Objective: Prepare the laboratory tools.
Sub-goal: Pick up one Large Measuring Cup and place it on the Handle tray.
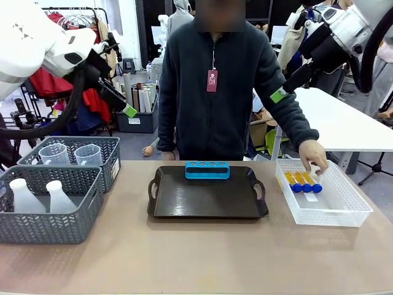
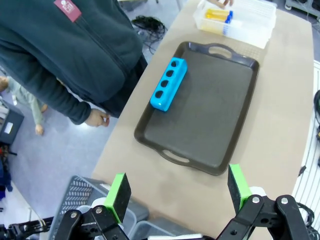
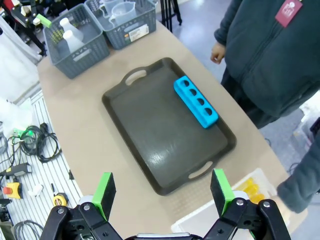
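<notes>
The left gripper [image 2: 177,192] is hanging spread wide and empty above the table; the right gripper [image 3: 162,192] is gaping likewise. The person's hand [image 1: 314,155] is reaching into the white mesh basket [image 1: 350,206], where the blue-capped tubes [image 1: 303,182] are lying; beakers [image 1: 89,153] and flasks [image 1: 56,196] are sitting in grey baskets [image 1: 61,230] left of the tray [image 1: 207,203].

The robot's left arm [image 1: 37,46] and right arm [image 1: 347,27] are hanging raised, wrists angling downward, as the left gripper [image 2: 178,189] and right gripper [image 3: 162,187] are holding their jaws wide apart.
</notes>
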You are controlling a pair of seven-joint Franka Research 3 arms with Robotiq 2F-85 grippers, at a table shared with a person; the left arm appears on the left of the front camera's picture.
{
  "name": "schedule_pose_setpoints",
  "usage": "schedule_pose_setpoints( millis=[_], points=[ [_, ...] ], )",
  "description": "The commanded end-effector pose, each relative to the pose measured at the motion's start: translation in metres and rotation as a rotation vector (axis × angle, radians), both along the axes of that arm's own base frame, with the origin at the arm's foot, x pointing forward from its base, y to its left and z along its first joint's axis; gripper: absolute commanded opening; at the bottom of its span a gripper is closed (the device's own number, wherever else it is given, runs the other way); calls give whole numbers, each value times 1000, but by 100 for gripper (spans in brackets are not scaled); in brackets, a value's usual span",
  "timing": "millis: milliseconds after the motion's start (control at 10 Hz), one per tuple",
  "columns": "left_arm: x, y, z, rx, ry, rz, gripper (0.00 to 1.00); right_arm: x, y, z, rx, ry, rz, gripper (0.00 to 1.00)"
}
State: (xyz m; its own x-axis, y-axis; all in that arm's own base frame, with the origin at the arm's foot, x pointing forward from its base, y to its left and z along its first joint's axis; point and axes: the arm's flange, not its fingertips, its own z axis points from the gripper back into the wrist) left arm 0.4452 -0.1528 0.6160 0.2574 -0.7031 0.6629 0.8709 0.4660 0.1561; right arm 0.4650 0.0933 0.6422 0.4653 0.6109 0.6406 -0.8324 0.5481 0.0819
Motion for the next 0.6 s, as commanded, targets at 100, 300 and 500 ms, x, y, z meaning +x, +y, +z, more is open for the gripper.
schedule_pose_setpoints(
  millis=[100, 300, 500],
  points=[
    [7, -1, 15, 131, 71, 158, 100, -1, -1, 0, 2, 3, 5, 100],
    [31, 15, 20, 148, 102, 290, 100, -1, -1, 0, 2, 3, 5, 100],
    [53, 32, 16, 205, 117, 449, 100, -1, -1, 0, 2, 3, 5, 100]
  ],
)
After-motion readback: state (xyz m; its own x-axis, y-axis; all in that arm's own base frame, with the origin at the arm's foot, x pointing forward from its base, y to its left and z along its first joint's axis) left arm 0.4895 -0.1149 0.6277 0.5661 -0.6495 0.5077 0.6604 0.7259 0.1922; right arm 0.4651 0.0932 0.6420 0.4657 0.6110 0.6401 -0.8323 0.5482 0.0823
